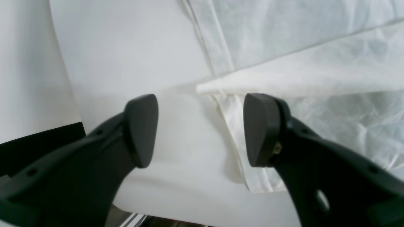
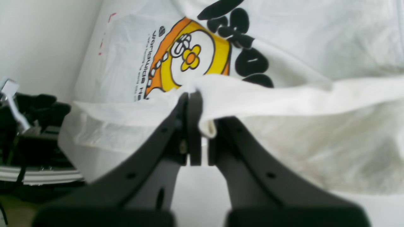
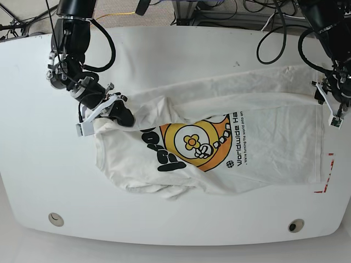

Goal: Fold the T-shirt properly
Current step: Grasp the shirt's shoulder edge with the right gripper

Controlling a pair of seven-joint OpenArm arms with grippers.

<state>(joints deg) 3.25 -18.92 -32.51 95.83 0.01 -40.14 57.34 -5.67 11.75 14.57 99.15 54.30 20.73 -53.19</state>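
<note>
Through the left wrist camera, my left gripper (image 1: 200, 129) hangs agape, the white cotton T-shirt's (image 1: 315, 72) folded hem just ahead. Right wrist camera: my right gripper (image 2: 192, 101) pinches the shirt's fabric. Base view: the shirt sprawls across the white table (image 3: 164, 66) between my arms.

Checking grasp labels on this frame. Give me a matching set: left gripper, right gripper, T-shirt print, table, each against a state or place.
Things:
1. left gripper
2. right gripper
3. T-shirt print
4. table

States or places:
A. shut on a fold of white cloth
B. white, bare along its far edge
C. facing up, orange and yellow, mid-table
D. open, over the shirt's edge, holding nothing

Pairs: 1-D, 2-A, 3-C, 4-B
</note>
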